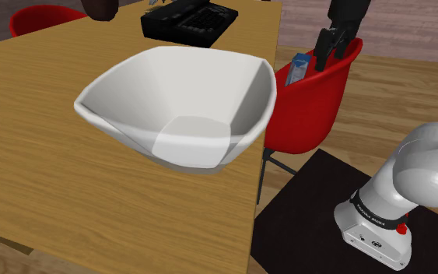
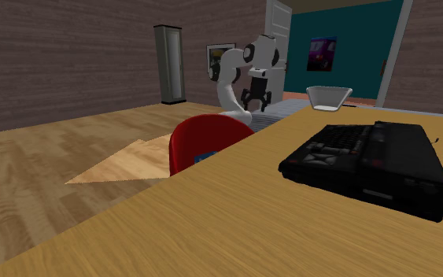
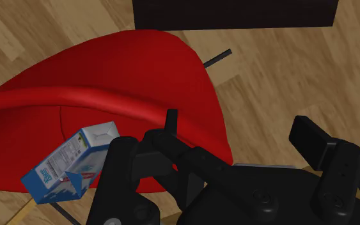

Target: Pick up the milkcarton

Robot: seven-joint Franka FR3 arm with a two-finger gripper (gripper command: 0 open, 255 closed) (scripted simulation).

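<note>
Open gripper [image 1: 327,53] above the back rim of a red chair [image 1: 318,109], fingers apart and clasping nothing. Just below and beside the fingertips, toward the shoulder view's left, a blue and white milk carton [image 1: 296,68] in the hollow of that chair's seat. Close to one finger yet not between the two; touching or not, impossible to tell. From the wrist camera, off to the side of one finger and partly hidden behind it.

Tilted, neither upright nor flat: long axis slanting up the seat, upper end toward the backrest rim and the gripper, lower end down in the seat. Pale end nearest the finger, printed blue side toward the wrist camera.

Chair drawn up against the edge of a wooden table [image 1: 69,179]. On the table a large white bowl [image 1: 178,109] and, farther off, a black machine with keys [image 1: 190,19]. Another red chair [image 1: 46,17] at the far side. Wooden plank floor [image 1: 411,86], a dark mat [image 1: 295,218] under the stand. Dull brown plank walls [image 2: 70,63], a tall grey cabinet [image 2: 170,63], and a teal wall [image 2: 353,47] beyond a doorway.
</note>
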